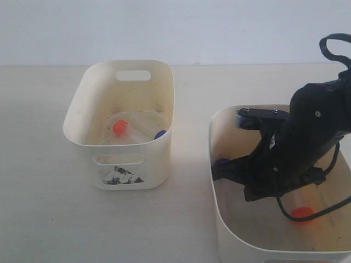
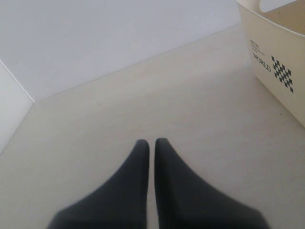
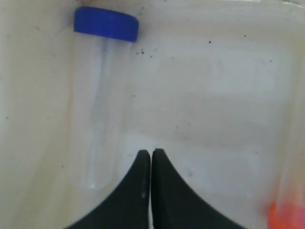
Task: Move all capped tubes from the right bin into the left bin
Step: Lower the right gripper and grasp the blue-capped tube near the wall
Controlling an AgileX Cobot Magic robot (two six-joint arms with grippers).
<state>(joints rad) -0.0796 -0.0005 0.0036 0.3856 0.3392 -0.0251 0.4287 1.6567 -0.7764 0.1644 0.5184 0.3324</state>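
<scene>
Blue-capped tube (image 3: 97, 109) lies in the right bin (image 1: 227, 244), cap toward its twelve-o'clock wall, parallel to and just beside the right gripper (image 3: 151, 155), whose jaws are pressed together, empty.

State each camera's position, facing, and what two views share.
Exterior: off-arm, high, looking down on left bin and right bin; right arm shows.
Left wrist: low over table, facing across it, past a printed bin wall; shut left gripper shows.
Right wrist: inside right bin, facing its floor; shut right gripper shows.
Shared: exterior and right wrist both show the blue-capped tube.
</scene>
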